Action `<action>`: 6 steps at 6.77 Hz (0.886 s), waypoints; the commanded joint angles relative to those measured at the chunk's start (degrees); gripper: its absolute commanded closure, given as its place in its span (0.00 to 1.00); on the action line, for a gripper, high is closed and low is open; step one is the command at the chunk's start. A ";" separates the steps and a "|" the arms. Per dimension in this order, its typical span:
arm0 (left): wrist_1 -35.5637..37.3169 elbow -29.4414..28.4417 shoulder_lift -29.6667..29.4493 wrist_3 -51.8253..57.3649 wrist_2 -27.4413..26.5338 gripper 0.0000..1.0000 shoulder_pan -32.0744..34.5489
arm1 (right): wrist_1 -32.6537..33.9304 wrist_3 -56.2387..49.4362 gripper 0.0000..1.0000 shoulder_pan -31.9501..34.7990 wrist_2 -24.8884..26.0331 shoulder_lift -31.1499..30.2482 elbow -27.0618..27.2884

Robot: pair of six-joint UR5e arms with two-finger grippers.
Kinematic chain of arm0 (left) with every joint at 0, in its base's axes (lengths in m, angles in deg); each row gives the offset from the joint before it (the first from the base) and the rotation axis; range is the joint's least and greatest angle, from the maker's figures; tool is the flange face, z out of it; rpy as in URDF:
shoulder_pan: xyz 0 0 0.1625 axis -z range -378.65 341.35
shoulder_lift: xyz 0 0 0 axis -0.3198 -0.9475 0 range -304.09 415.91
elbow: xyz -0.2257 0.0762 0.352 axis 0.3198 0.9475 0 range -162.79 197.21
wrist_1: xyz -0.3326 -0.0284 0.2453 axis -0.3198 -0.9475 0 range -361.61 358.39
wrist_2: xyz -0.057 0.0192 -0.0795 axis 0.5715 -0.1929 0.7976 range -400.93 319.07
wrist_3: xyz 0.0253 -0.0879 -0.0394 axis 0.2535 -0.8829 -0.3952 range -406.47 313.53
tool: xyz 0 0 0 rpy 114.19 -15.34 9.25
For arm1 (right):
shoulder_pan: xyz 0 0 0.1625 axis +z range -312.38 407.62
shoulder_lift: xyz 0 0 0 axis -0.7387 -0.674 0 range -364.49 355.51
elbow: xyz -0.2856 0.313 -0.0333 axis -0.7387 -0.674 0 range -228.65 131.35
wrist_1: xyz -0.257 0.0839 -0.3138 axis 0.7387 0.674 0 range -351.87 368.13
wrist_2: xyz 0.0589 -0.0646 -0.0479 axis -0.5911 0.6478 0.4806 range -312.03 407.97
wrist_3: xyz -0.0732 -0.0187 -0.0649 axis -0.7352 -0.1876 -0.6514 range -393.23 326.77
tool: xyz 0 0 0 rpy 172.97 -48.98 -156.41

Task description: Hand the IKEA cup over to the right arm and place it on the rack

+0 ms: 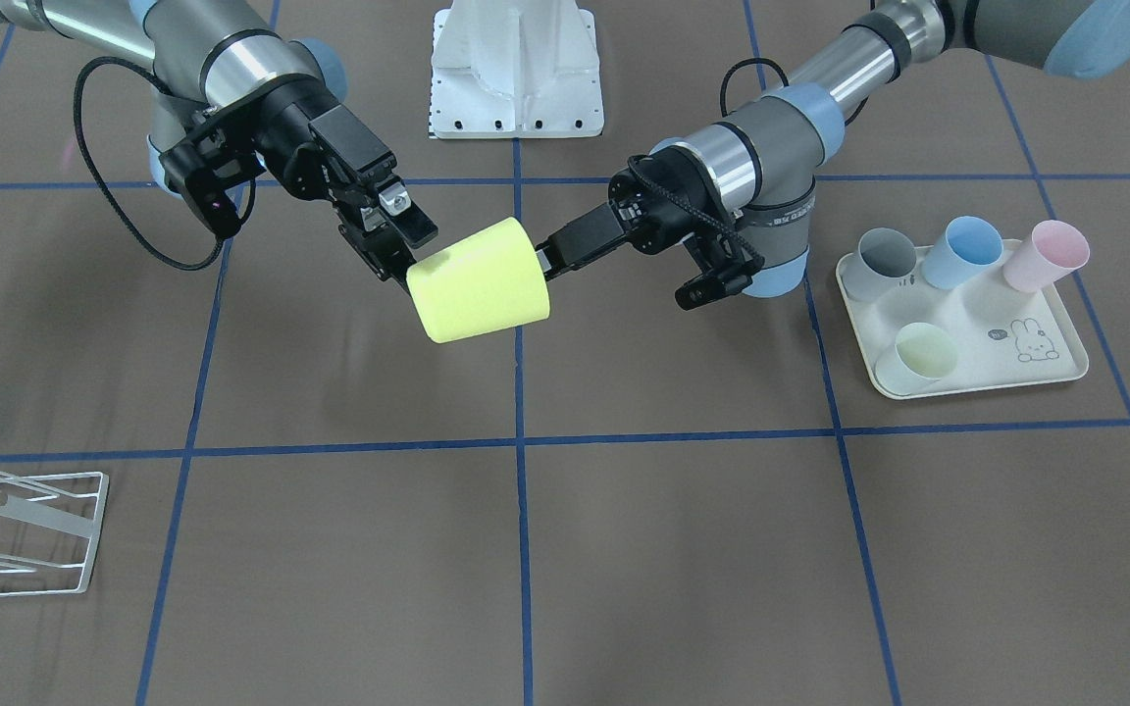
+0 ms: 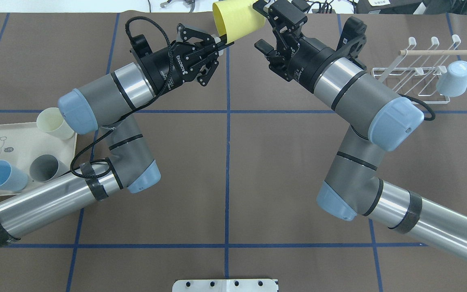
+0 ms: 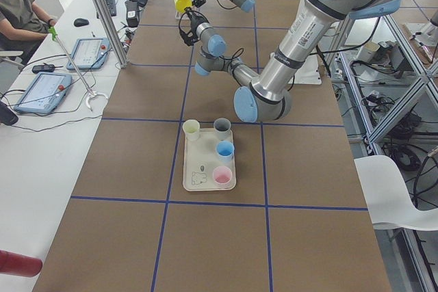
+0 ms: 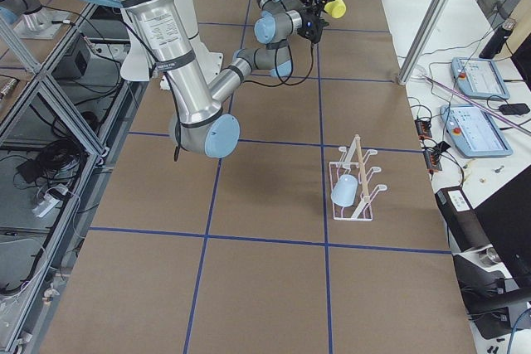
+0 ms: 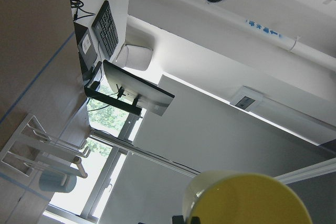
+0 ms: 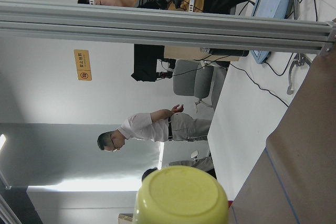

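Nearest the operators' edge of the tabletop: wire rack, the cup's destination. One pale-blue cup hangs on it already.

Across at the other end: cream tray with a grey cup, blue cup, pink cup and pale-green cup. None of these is in play.

Mid-table, raised off the surface: yellow cup, on its side, mouth toward the left gripper, base toward the right gripper.
- Left gripper: pinched shut on the rim wall and carrying the cup alone.
- Right gripper: jaws spread wide, holding nothing. Its fingers sit at the cup's base end, just beside it. From overhead one finger stands clear of the cup wall. The right wrist view looks straight at the round base, so the line-up looks good.

Step, as judged: hand-over, at the approach and before the right arm's grasp. Next move calls for the right gripper to slide further over the base end so both pads bracket the body, then close. Only after that should the left gripper let go. The rack lies well apart from here, so a long carry follows.

Farthest back: white mounting plate at the robot's base.
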 commanded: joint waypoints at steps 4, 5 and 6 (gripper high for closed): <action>0.21 0.26 -0.91 -0.30 -1.33 1.00 -2.63 | 0.15 -0.07 0.01 0.00 0.45 0.08 -0.60; 0.21 0.26 -1.08 -0.30 -2.11 1.00 -3.07 | 0.15 0.02 0.01 0.00 0.45 0.08 -0.69; 0.30 0.17 -1.26 -0.21 -2.47 1.00 -3.77 | 0.15 0.02 0.02 0.09 0.45 0.08 -0.69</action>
